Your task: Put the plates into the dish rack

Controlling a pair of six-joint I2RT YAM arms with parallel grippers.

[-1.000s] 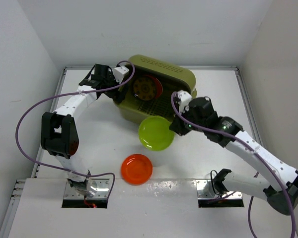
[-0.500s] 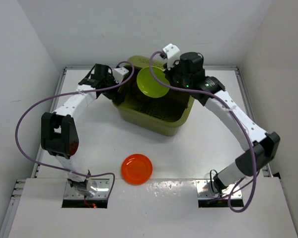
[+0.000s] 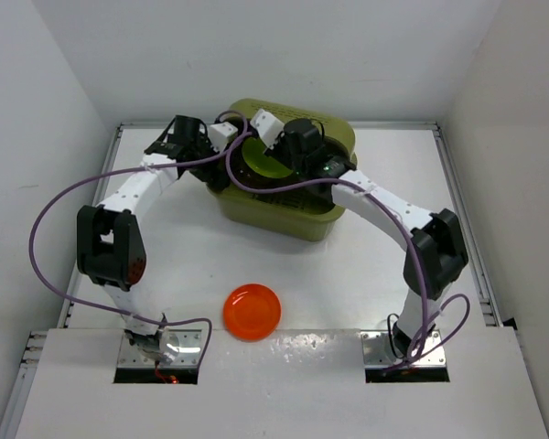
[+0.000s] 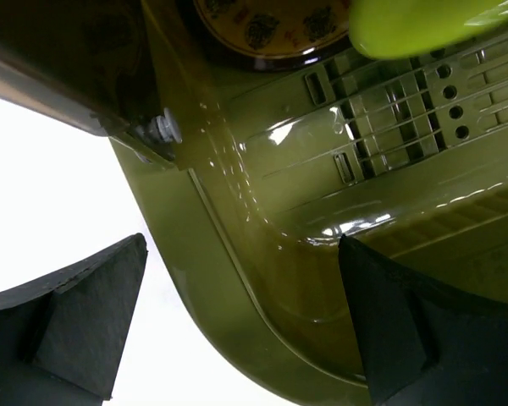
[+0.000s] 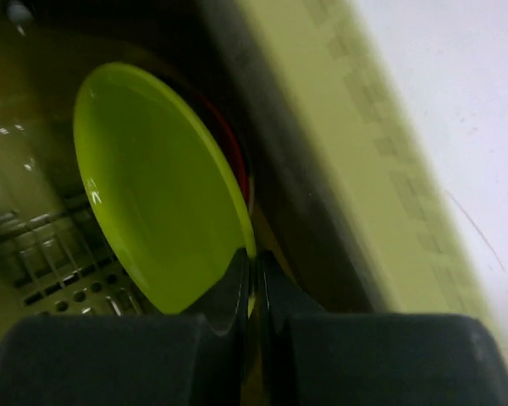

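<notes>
Right end effector: closed tight on the rim of the lime green plate, fingers pinching the edge with almost no gap between them. The plate is inside the dish rack, stood up on edge and tilted, its hollow face towards the wrist camera. A thin arc of an orange-red plate shows just behind it, between the green one and the rack's tall wall. Whether the green plate's lower edge rests on the slotted floor cannot be told

Left end effector: spread wide, holding nothing. It straddles a rounded corner of the rack, one finger out over the white table, the other on the inner side of the wall. Contact with the wall cannot be confirmed. Its wrist view also shows the brown plate with the golden pattern inside the rack, the green plate's edge just beside it

A second orange-red plate lies flat on the table near the arm bases, well apart from the rack and from both end effectors
</notes>
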